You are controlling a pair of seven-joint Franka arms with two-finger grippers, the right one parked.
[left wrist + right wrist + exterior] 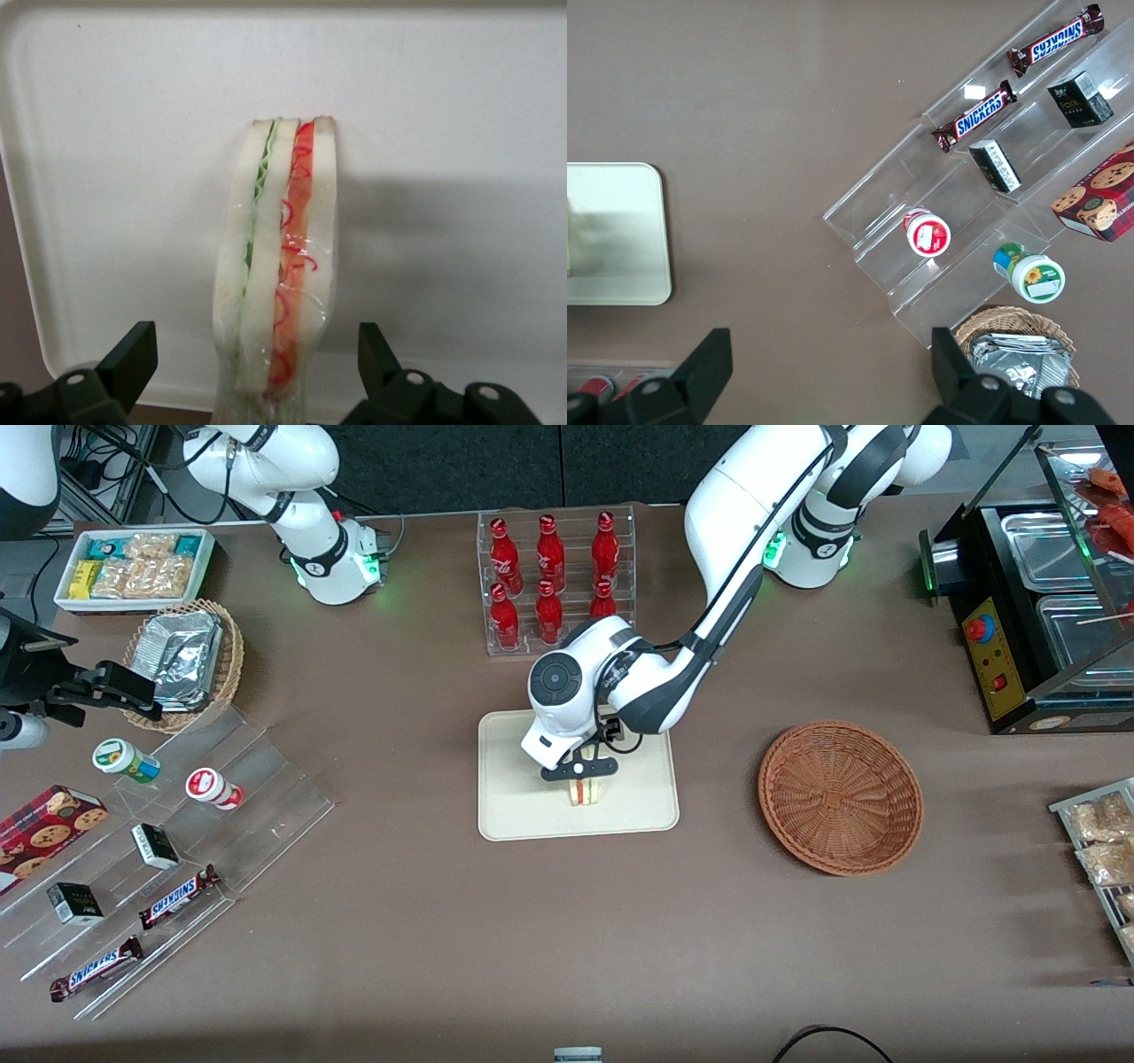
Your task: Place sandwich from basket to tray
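1. The left arm's black two-finger gripper [580,769] is hanging just above the flat cream-white rectangular tray with its low rim [514,819], with its fingers [131,356] spread wide and clear of the bread on both sides, so it is gripping nothing.
2. The small triangular sandwich of pale white bread [583,791] is standing on edge on the tray, near its middle, straight under the gripper; my read is that it is already set down where the task wants it.
3. Standing it on edge is keeping the flat bread faces toward the open fingers, which probably explains the pose.
4. The wide, shallow round basket of reddish-brown wicker [840,797] is sitting well apart, toward the working arm's end of the table, with nothing in it.
5. Up close, the sandwich [279,266] is showing three white slices with a green layer and a red layer between them, under glossy clear wrap.
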